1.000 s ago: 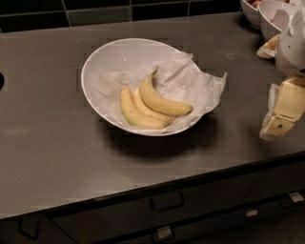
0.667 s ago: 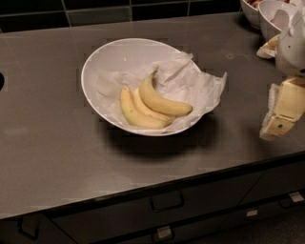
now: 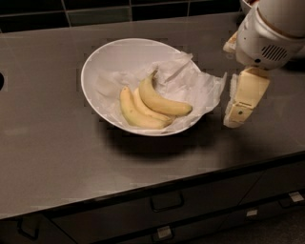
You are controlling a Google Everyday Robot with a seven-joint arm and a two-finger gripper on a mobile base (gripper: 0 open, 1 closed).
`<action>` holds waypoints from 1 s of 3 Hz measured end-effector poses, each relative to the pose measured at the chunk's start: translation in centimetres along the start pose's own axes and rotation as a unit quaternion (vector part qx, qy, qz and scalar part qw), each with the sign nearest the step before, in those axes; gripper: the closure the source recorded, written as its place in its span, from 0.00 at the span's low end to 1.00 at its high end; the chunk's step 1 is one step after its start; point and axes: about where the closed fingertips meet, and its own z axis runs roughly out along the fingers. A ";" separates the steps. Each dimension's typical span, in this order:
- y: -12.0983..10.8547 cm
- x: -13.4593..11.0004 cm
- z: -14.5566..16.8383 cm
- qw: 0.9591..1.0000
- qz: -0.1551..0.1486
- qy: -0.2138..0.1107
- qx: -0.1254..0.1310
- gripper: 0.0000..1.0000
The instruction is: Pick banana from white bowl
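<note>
The white bowl (image 3: 102, 66) stands on the dark counter, lined with crumpled white paper (image 3: 190, 81) that spills over its right rim. The banana (image 3: 164, 102), plump and strongly curved, lies in the bowl on the right side of the fruit, stem pointing to the back. A slimmer pair of bananas (image 3: 136, 112) lies against its left side. My gripper (image 3: 237, 116) hangs from the white arm (image 3: 269, 33) just right of the bowl, beside the paper's edge, above the counter and apart from the banana.
The dark counter (image 3: 52, 157) runs across the view, with drawers (image 3: 167, 202) below its front edge. A black tiled wall (image 3: 95, 9) stands behind. A dish with food is partly hidden behind the arm at the top right.
My gripper and arm have moved left, closer to the bowl's right rim. The bowl and bananas have not moved.
</note>
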 end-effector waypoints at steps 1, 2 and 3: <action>0.0 0.0 0.0 1.000 0.000 0.000 0.000 0.00; -0.5 -1.7 0.3 1.000 -0.003 -0.017 0.008 0.00; -1.0 -4.3 1.2 0.997 0.021 -0.070 0.030 0.00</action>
